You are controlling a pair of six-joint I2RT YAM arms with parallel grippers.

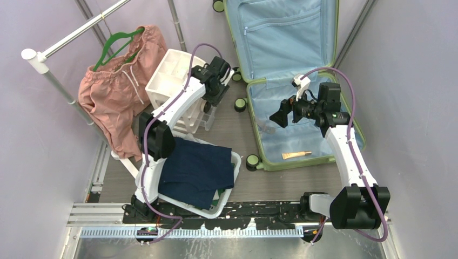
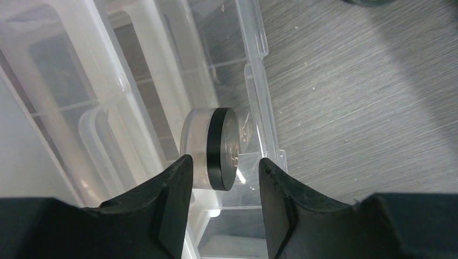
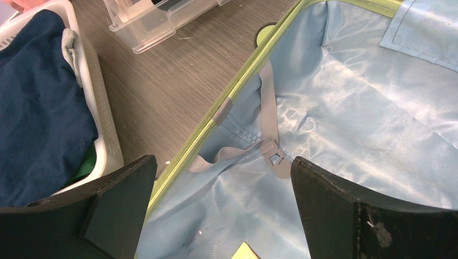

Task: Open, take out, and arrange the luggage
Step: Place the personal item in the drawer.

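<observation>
Right claw (image 3: 237,213) hangs spread as wide as it goes, nothing in it, directly over the blue lining of the suitcase (image 1: 302,137). The case lies open on the table, right of centre, lid propped up on the far side, long axis running left to right. One tube (image 1: 296,155) lies in the shell, on the near side of that claw, lengthwise left to right. That makes the right arm plainly the closer one, and a reach for it would go down and toward the near rim. Over on the left, the left claw (image 2: 225,162) sits partway open astride a small jar (image 2: 213,148) in the clear drawer (image 2: 258,102). There's a gap on one side; whether the other finger touches it, I can't say.
</observation>
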